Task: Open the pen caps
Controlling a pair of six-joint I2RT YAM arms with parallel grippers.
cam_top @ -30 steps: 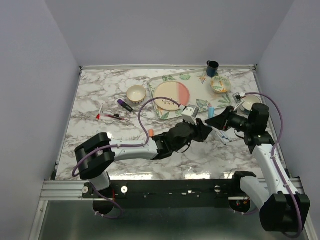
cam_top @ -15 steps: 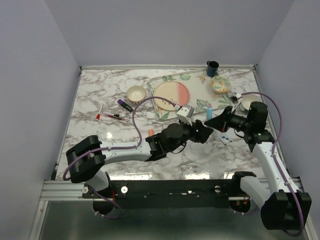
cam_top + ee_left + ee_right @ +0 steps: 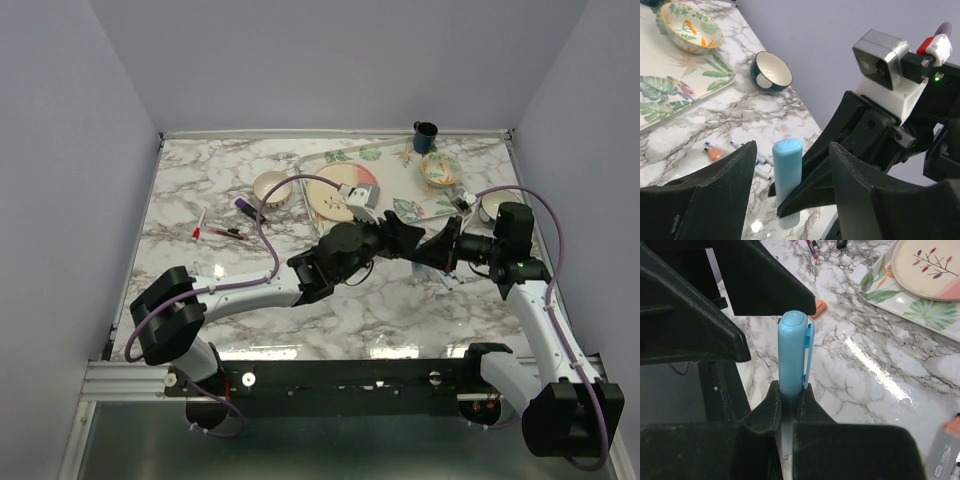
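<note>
A: Where is the pen?

B: Off the desk (image 3: pixel 200 190), in the air toward 3 o'clock from its middle. The right pincer (image 3: pixel 789 399) is clamped on the light blue pen (image 3: pixel 787 175) low down, just under the light blue cap (image 3: pixel 792 345). In the right wrist view the cap points to 12 o'clock.

A: And the other arm?

B: The left pincer (image 3: pixel 792 147) has its fingers apart, one on each side of the cap, with a gap showing on both sides. It has no hold yet.

A: How will the cap behave?

B: I'd judge it to be light, stiff plastic with a smooth skin, so it will be slippery. It is probably press-fitted and should give with a snap.

A: Where should it be gripped?

B: At mid-length, on the round flanks. The domed tip would squirt out from the pads. The clip (image 3: pixel 810 352) sits at 3 o'clock on the cap and is best left free, because squeezing it could tilt the cap. The pull should run straight along the barrel.

A: Any more pens?

B: Loose pens (image 3: pixel 732 152) lie on the marble at 9 o'clock of the cap in the left wrist view.
</note>
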